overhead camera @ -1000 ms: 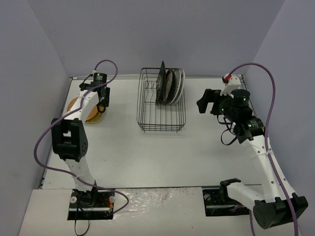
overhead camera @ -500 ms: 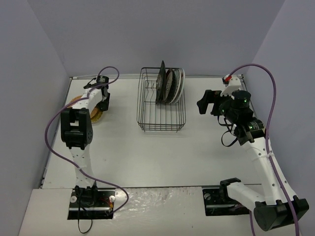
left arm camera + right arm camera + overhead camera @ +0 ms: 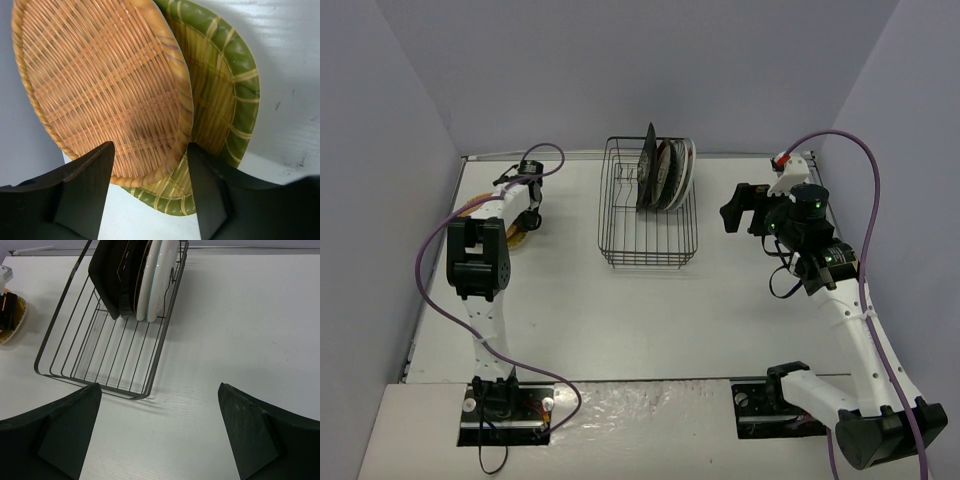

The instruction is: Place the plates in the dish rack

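Even, bright light is thrown from overhead. Soft shadows are cast beneath the rack [image 3: 90,383] onto the white surface [image 3: 240,330]. The left claw [image 3: 150,148] is rendered dark and slightly blurred.

I'm looking at the orange plate [image 3: 100,85] and it's showing as woven wicker, coarse and ribbed, with a braided rim. The yellow-green plate [image 3: 225,100] is reading as the same kind of woven straw. The dish rack [image 3: 90,385] is coming through as thin, smooth dark wire. I'm getting a gloss off the white plates [image 3: 159,270], and the table [image 3: 290,75] is looking like matt white painted board, faintly grained and scuffed.
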`<state>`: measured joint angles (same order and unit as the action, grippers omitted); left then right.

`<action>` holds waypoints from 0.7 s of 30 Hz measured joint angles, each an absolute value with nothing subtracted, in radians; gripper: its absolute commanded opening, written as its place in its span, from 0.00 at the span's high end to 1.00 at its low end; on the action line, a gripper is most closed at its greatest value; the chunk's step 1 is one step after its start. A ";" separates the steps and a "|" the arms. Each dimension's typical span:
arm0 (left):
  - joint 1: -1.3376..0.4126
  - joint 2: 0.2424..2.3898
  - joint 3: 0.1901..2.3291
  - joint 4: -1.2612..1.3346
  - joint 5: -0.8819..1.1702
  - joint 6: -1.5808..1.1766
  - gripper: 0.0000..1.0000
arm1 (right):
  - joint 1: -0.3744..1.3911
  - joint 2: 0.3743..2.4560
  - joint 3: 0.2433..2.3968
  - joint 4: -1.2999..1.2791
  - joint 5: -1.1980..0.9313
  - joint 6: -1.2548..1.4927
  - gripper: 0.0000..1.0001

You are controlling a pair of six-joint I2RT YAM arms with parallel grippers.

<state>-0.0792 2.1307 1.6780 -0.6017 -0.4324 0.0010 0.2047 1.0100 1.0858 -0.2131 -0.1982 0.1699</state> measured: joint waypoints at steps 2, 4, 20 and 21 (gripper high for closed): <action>-0.079 2.131 1.663 -0.598 -0.430 0.003 0.64 | 0.205 1.010 1.084 -0.213 -0.198 0.170 0.00; -0.079 2.131 1.653 -0.595 -0.428 0.005 0.75 | 0.205 1.009 1.079 -0.213 -0.198 0.169 0.00; -0.124 2.047 1.645 -0.651 -0.500 -0.002 1.00 | 0.205 0.986 1.056 -0.213 -0.191 0.159 0.00; -0.135 2.031 1.651 -0.670 -0.509 -0.004 1.00 | 0.205 0.984 1.056 -0.213 -0.191 0.159 0.00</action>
<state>-0.1349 2.0306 1.6508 -0.6701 -0.5090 -0.0042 0.2047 0.9843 1.0561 -0.2134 -0.1906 0.1585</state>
